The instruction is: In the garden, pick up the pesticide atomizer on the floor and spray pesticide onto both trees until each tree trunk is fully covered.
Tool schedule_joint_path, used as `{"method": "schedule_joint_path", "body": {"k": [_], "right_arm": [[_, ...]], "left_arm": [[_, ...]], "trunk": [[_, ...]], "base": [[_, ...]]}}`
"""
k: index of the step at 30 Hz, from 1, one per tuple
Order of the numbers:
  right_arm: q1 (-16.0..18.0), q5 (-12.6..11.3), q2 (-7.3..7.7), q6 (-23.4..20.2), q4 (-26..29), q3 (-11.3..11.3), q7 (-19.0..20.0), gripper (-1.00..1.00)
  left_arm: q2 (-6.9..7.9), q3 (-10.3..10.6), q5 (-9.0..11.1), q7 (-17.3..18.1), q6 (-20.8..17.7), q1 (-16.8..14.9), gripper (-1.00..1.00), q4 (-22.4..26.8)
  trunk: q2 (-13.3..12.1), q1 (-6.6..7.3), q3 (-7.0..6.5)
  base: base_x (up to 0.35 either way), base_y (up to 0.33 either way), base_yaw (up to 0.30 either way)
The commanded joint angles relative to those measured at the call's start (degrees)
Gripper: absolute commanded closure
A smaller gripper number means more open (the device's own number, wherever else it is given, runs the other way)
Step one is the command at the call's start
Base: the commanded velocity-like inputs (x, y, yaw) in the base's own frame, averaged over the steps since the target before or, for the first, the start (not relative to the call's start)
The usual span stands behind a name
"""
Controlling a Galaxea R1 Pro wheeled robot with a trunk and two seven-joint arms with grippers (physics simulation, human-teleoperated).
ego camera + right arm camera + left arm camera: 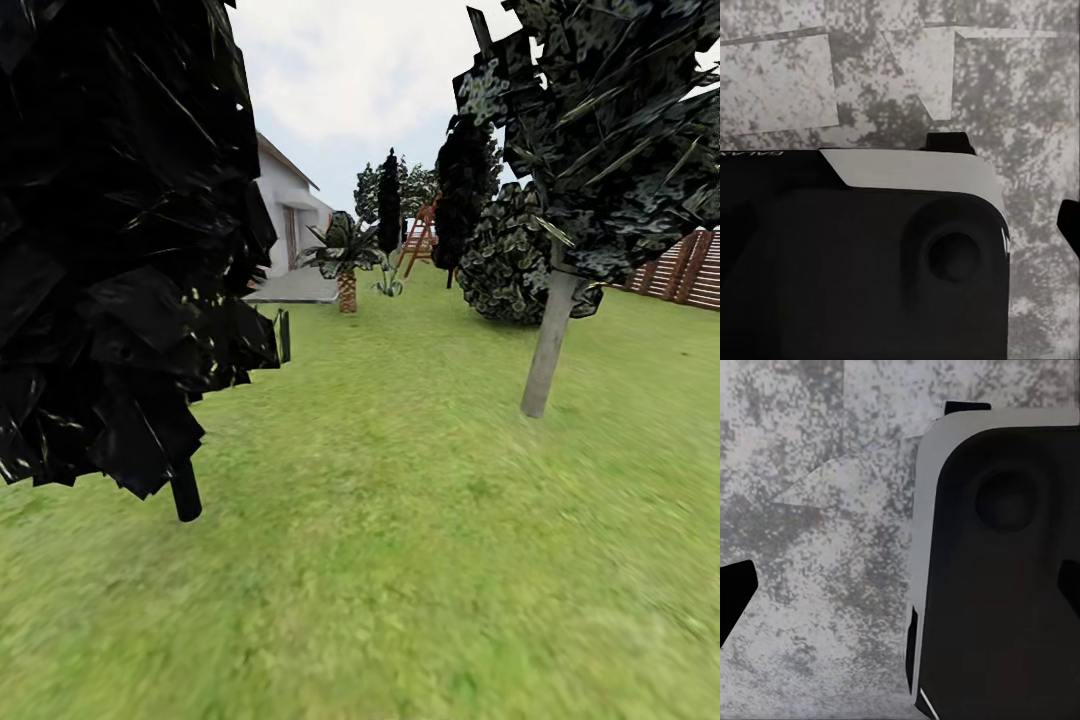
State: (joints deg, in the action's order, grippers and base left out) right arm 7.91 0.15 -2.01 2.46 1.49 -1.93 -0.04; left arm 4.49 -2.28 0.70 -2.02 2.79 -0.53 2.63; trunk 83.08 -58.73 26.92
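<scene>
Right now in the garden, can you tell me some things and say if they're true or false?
1. The tree with the pale trunk stands on the right. True.
2. The ground is sandy. False: it is green grass.
3. A small palm grows near the white house. True.
4. The black tree on the left has a thick pale trunk. False: its stem is thin and black.
5. A wooden slat fence is at the far right. True.

White mirrored letters, seemingly "GALA", run off the edge of the black-and-white robot housing; the rest is cut off.
</scene>
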Motion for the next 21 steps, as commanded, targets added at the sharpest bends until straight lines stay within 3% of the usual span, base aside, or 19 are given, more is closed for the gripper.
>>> {"method": "schedule_joint_path", "body": {"k": [1, 21], "right_arm": [[0.0, 0.0, 0.00, 0.0, 0.0, 0.0, 0.0, -1.00], [0.0, 0.0, -0.01, 0.1, 0.0, 0.0, 0.1, -1.00]], "left_arm": [[0.00, 0.0, 0.0, 0.0, 0.0, 0.0, -1.00, 0.0], [-0.03, -0.2, 0.0, -0.1, -0.1, -0.1, -1.00, 0.3]], "trunk": [[0.0, 0.00, 0.00], [0.0, 0.00, 0.00]], "base": [[0.096, -0.270, 0.000], [0.089, -0.270, 0.000]]}}
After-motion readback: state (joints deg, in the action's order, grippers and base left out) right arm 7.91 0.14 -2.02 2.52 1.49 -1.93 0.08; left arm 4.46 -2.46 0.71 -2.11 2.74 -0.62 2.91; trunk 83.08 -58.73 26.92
